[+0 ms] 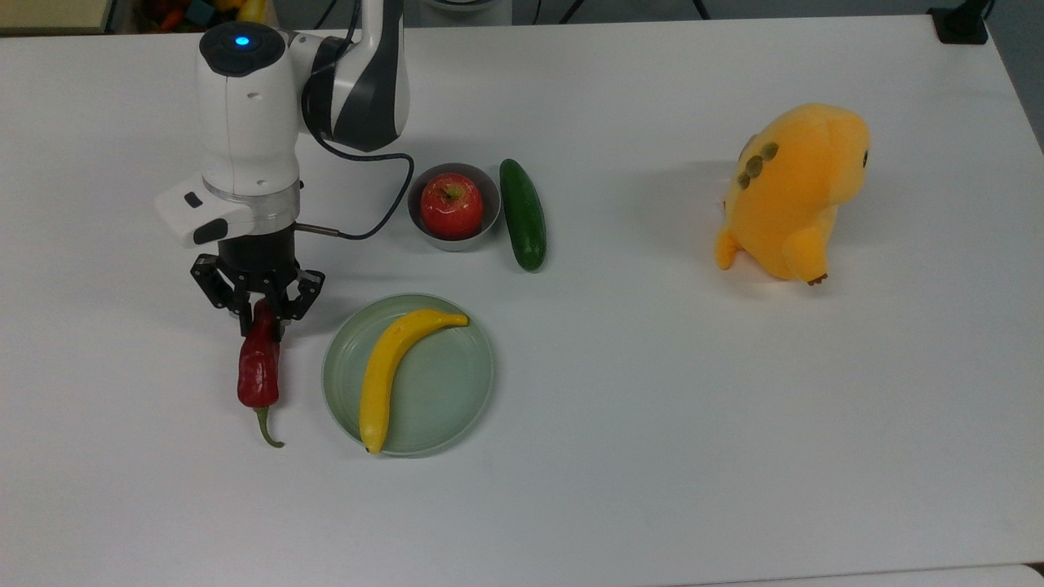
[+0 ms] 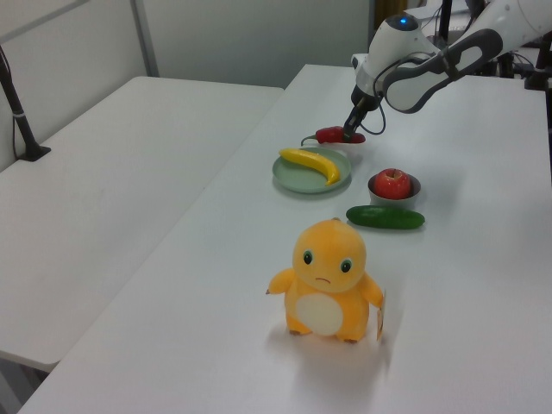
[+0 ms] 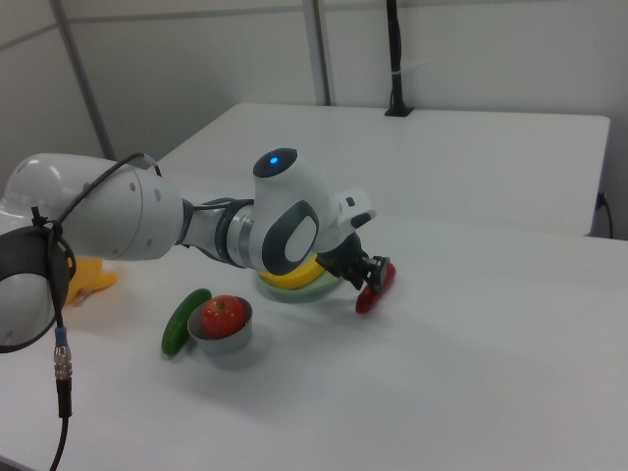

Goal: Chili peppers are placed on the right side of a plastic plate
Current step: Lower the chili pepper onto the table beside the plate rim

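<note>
A robotics lab or test room: a Franka arm [image 1: 245, 122] works over a plain white table [image 1: 652, 408], with a second white table [image 2: 112, 172] alongside. Bare pale partition walls [image 3: 196, 59], a black pole clamped to a tabletop [image 3: 395, 59] and loose cables fit, and the toy food and orange plush [image 1: 791, 191] look like test props

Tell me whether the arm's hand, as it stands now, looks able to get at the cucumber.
Probably not yet: the hand is shut on the chili pepper, so it must let go first. Otherwise the way looks free; the cucumber lies uncovered on the table beside the grey bowl.
</note>
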{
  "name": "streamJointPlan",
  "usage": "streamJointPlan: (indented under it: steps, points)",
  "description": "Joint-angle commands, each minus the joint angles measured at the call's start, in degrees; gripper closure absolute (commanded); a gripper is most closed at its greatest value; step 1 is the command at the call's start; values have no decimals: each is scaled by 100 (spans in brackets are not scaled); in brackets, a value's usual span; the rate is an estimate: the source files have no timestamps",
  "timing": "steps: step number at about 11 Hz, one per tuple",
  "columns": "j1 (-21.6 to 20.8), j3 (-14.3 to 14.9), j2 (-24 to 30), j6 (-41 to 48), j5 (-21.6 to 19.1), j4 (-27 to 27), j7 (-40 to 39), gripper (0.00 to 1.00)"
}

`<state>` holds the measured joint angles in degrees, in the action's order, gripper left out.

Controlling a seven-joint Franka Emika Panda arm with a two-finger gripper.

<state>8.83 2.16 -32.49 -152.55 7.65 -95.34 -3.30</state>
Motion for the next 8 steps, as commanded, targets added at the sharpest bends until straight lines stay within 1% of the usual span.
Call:
streamJointPlan:
  steps: [1,3,5,7,8]
  points:
    - [-39,21,120,-29,-132,-99,-127,0]
    - [-48,13,286,14,-132,-72,-92,0]
    - [-109,-5,637,119,-123,-63,407,0]
    - [-293,13,1093,942,-114,-46,523,0]
    - [-303,13,1461,1451,-123,-46,584,0]
